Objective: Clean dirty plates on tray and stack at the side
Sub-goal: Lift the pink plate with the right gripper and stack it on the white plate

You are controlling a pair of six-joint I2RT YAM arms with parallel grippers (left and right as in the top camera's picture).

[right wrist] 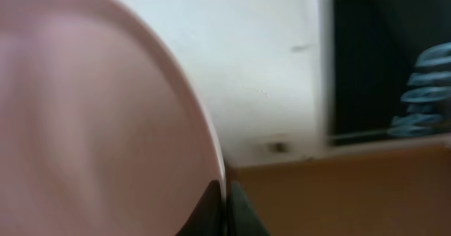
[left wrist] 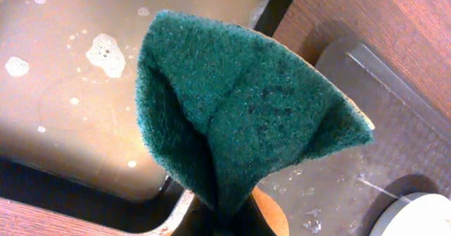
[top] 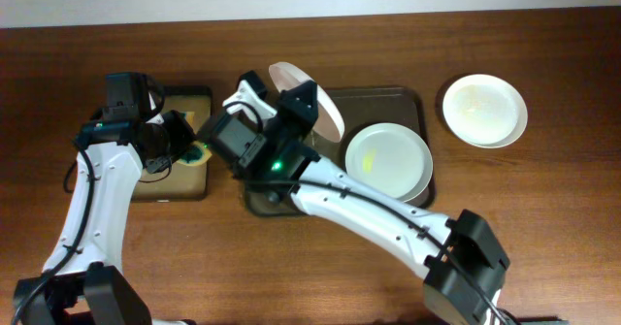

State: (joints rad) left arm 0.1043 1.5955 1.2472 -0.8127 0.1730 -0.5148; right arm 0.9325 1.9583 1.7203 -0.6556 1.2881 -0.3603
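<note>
Green scour pad (left wrist: pixel 239 109) folded, pinched tight in L gripper (top: pixel 191 150), at small soapy tray (left wrist: pixel 63 116) right edge.
Target held plate (top: pixel 287 76) near on pad's right, apart, stood on edge, rim clamped by R gripper (right wrist: pixel 227 204) above tray (top: pixel 415 97) left end; R gripper between. 2nd plate (top: pixel 388 160) flat in tray; side plate (top: pixel 483 110) on table, far right.

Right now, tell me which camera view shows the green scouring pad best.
Left wrist view: the green scouring pad fills the frame, folded, its texture clear. Overhead shows just a green sliver by the small black-rimmed tray, mostly hidden by the left arm. Right wrist shows none of it, only a plate.
</note>
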